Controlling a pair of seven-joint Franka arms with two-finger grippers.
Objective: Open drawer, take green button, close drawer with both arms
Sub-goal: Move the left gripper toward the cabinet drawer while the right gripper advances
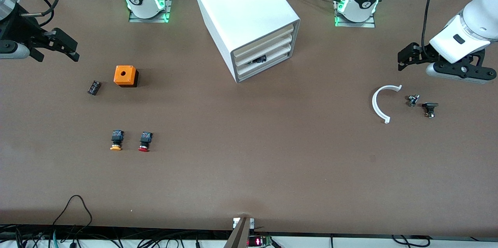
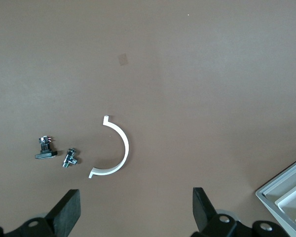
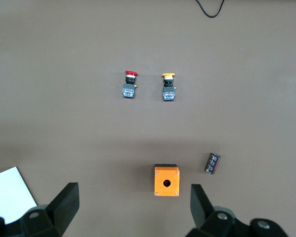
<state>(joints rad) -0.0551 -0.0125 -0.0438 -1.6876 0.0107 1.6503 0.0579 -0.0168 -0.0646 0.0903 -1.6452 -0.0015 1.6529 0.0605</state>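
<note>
The white cabinet (image 1: 245, 18) stands on the brown table (image 1: 249, 170) between the two arm bases, its front turned toward the front camera and the left arm's end. Its four cream-fronted drawers (image 1: 264, 51) are all pushed in. Through a gap at the third drawer from the top a small dark object (image 1: 260, 60) shows; whether it is the green-capped button cannot be told.

The left gripper (image 1: 402, 58) hangs over the table toward the left arm's end from the cabinet, fingers (image 2: 69, 212) spread wide with nothing between them. Under it, nearer the front camera than the cabinet, lie a white half-ring (image 1: 383, 102), a small metal fitting (image 1: 412, 100) just beside it, and a black clip-like part (image 1: 430, 109) next to that.

The right gripper (image 1: 64, 46) hovers toward the right arm's end from the cabinet, its fingers (image 3: 64, 202) likewise parted and empty. Near it sits an orange box with a round hole (image 1: 125, 75), and beside that a small dark cylinder (image 1: 93, 87). Nearer the front camera than the orange box lie the yellow-capped button (image 1: 116, 140) and the red-capped button (image 1: 145, 141), side by side, apart.
</note>
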